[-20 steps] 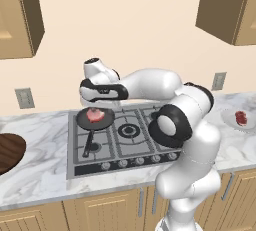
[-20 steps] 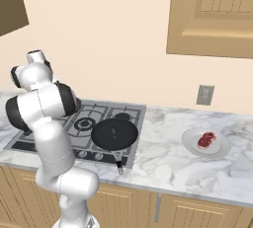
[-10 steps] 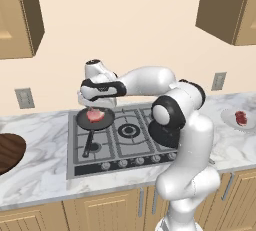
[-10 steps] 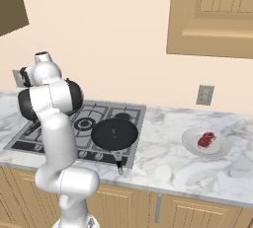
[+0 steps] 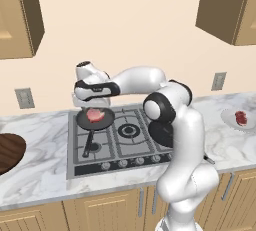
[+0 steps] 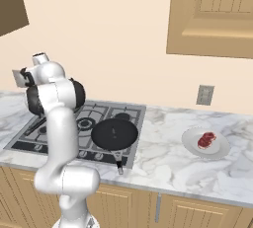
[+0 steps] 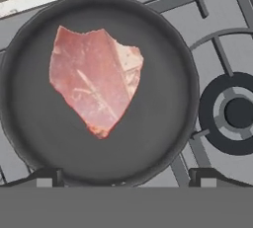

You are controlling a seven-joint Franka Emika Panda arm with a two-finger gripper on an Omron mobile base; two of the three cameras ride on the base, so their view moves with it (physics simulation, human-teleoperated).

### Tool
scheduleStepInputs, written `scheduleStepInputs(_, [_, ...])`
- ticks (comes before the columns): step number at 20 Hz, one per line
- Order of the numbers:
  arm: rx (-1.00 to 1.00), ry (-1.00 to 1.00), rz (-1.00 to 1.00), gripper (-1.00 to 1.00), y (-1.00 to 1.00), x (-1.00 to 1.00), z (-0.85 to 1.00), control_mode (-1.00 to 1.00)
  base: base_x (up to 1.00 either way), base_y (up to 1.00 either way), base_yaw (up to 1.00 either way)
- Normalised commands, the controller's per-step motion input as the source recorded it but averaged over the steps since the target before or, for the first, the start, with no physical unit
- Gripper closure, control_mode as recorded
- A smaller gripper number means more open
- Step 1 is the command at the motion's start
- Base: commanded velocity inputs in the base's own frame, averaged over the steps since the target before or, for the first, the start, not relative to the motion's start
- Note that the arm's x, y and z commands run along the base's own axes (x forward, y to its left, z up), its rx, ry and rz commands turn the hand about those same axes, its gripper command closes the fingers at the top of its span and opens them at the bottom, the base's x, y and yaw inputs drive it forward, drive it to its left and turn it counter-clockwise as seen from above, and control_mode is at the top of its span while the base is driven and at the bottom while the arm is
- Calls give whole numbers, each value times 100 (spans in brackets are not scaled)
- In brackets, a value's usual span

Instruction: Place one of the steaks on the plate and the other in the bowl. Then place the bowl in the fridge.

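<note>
The arm is swinging lower over the stove (image 5: 125, 135), its gripper (image 7: 123, 180) now hanging spread wide above the frying pan (image 7: 163, 123) holding the pale steak (image 7: 94, 86); the darker steak (image 6: 206, 139) is already sitting on the plate (image 6: 190, 143), so bowl (image 5: 7, 152) delivery is starting.

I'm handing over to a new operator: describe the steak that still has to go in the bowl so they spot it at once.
Find the gas stove set in the marble counter. On its back-left burner sits a black frying pan, right under the open hand. The pale pink steak lies in it; the darker red steak is already on the white plate.
</note>
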Motion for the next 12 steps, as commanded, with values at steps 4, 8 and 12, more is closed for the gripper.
scheduleStepInputs(4, [1,-1,0,-100,0,1,-39,-100,0,0,0])
scheduleStepInputs(8, [6,-2,0,-100,0,4,-14,-100,0,0,0])
scheduleStepInputs(12, [0,0,0,-100,0,6,-26,-100,0,0,0])
